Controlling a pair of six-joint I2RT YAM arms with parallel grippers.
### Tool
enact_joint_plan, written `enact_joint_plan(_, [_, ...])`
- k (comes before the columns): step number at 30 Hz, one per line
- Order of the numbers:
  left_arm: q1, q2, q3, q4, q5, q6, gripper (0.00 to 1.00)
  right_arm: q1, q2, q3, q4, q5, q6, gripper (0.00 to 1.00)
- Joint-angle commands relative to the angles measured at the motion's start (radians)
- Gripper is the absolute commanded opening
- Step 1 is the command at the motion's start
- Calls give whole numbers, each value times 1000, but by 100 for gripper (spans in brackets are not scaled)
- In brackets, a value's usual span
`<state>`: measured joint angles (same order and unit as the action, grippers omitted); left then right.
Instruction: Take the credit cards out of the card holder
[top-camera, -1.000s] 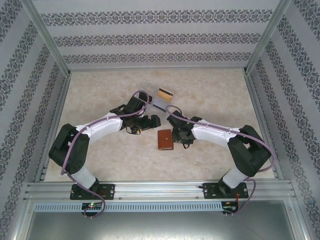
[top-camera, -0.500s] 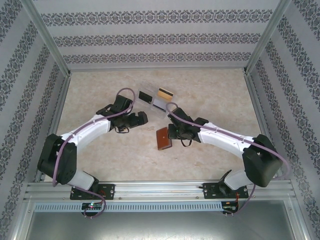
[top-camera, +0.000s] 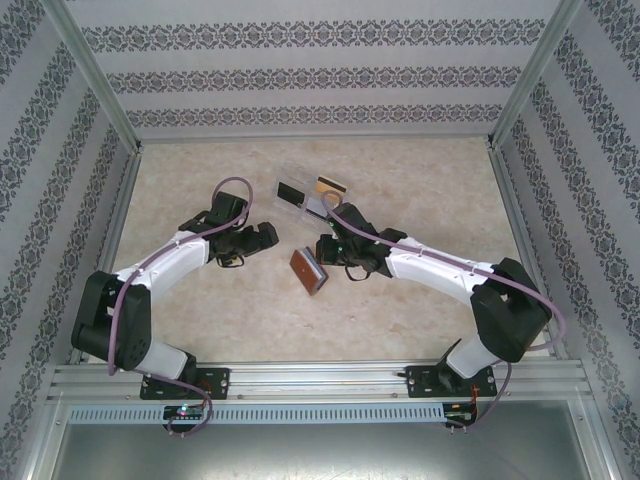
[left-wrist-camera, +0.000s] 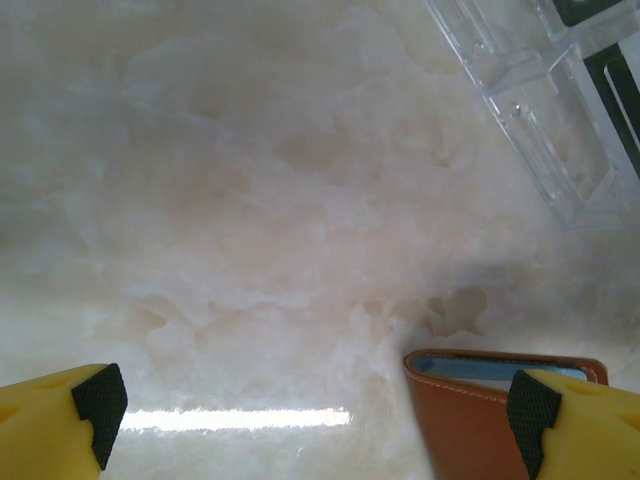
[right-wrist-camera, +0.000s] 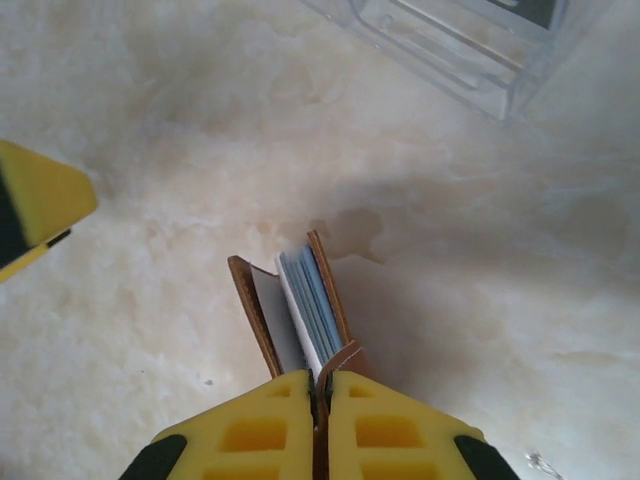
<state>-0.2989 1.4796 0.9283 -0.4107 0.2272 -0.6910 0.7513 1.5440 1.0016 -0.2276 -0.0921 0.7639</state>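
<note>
Your right end effector clamped on cover edge of card holder. Holder mid-bench, ajar, long axis running diagonally from back left to front right. Your left end effector spread wide, empty, holder just beside its right fingertip. Cards likely inside.

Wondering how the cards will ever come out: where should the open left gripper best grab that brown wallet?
Likely the free cover leaf of the card holder, with the left gripper coming from its own side. The right gripper is shut on the other leaf, holding it on edge, and the leaves gape, offering a thin loose edge to pinch.
</note>
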Motion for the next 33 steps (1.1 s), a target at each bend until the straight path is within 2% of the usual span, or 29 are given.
enact_joint_plan(1, [13, 20, 57, 18, -13, 12, 100, 14, -51, -23, 81, -5, 23, 9])
enact_joint_plan(5, [14, 12, 56, 24, -26, 13, 99, 16, -78, -59, 155, -18, -5, 9])
enact_joint_plan(16, [18, 42, 75, 44, 108, 35, 100, 13, -76, -67, 169, 2, -33, 10])
enact_joint_plan(21, [18, 114, 150, -2, 268, 86, 88, -19, -92, -103, 138, 31, -37, 10])
enact_joint_plan(26, [2, 170, 140, 46, 405, 63, 75, -61, -123, -182, 94, 77, -7, 9])
enact_joint_plan(31, [-29, 208, 139, 63, 467, 46, 63, -115, -153, -260, 92, 45, -20, 10])
enact_joint_plan(33, [-37, 225, 150, 56, 484, 45, 61, -146, -155, -285, 93, 30, -24, 10])
